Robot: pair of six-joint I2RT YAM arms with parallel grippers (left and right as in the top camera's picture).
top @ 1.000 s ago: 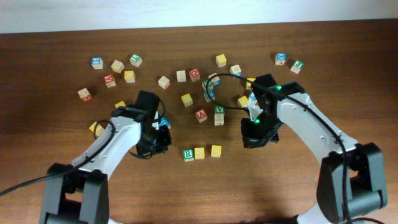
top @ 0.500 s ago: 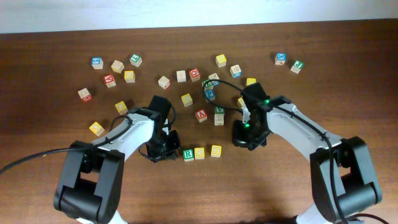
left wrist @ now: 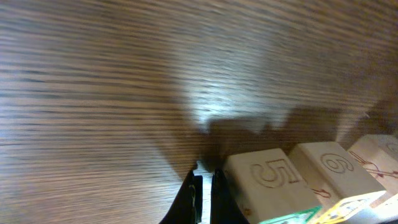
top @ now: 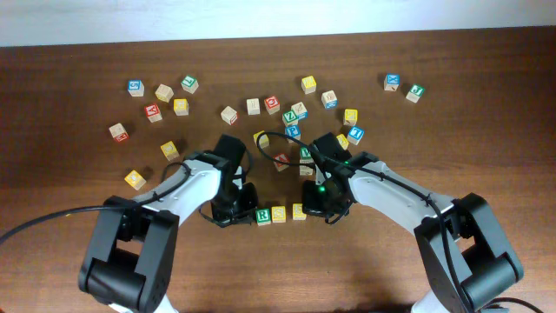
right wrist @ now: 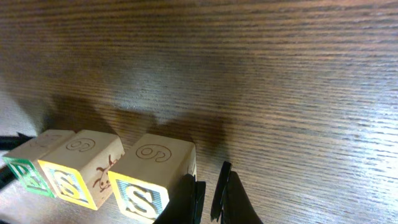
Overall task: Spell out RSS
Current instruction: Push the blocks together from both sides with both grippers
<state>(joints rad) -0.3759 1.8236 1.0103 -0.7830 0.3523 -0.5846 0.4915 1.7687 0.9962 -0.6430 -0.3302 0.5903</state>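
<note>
Three wooden cubes stand in a row near the table's middle. The R cube [top: 262, 215] has a white letter on green. Two yellow-faced S cubes [top: 279, 214] [top: 298, 211] follow on its right. My left gripper [top: 251, 213] is shut and empty, low on the table against the R cube's left side. In the left wrist view its fingers [left wrist: 214, 196] touch that cube's side [left wrist: 267, 180]. My right gripper [top: 310, 207] is shut and empty, against the right S cube [right wrist: 152, 177]. The middle S cube [right wrist: 78, 168] and the R cube [right wrist: 28, 163] lie beyond.
Several other alphabet cubes lie scattered across the back half of the table, the nearest a red-lettered one [top: 280, 161] and a green-lettered one [top: 306, 153] just behind the row. A yellow cube [top: 135, 180] sits at the left. Bare wood [top: 287, 269] runs in front.
Both grippers have closed in on the row from its two ends, the left from the left, the right from the right. The right S cube has slid slightly left towards its neighbour.
</note>
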